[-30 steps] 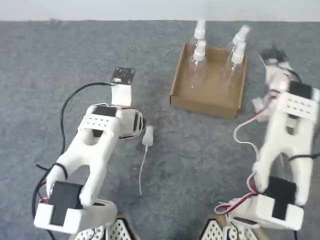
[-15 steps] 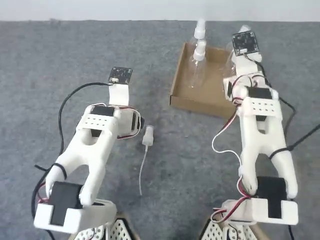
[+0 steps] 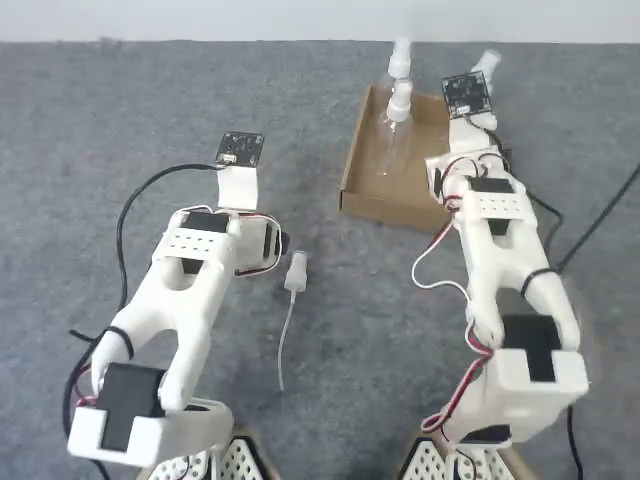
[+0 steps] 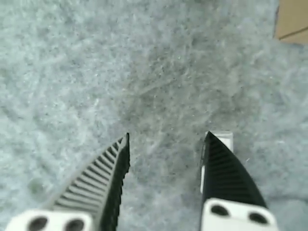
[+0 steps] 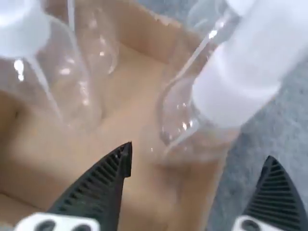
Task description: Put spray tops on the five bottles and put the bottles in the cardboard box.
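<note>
The cardboard box [image 3: 372, 192] sits at the back of the table with clear bottles standing in it. Two capped bottles [image 3: 400, 100] stand in its left half, and another spray top [image 3: 487, 62] shows behind the right arm. My right gripper [image 5: 198, 151] hangs open over the box's right half. A clear bottle [image 5: 185, 120] with a white spray top [image 5: 240, 72] stands between its fingers, untouched. A loose spray top [image 3: 296, 272] with its long tube lies on the carpet beside the left arm. My left gripper [image 4: 167, 135] is open just above the carpet, the spray top [image 4: 224, 140] right behind one finger.
Grey carpet [image 3: 120, 110] covers the table. A black cable [image 3: 135, 215] loops beside the left arm, and red and white wires [image 3: 440, 270] hang by the right arm. A corner of the box [image 4: 293, 19] lies ahead of the left gripper.
The right arm has swung in from the box's right side and now reaches over its right half. The left arm and the loose spray top have not moved.
</note>
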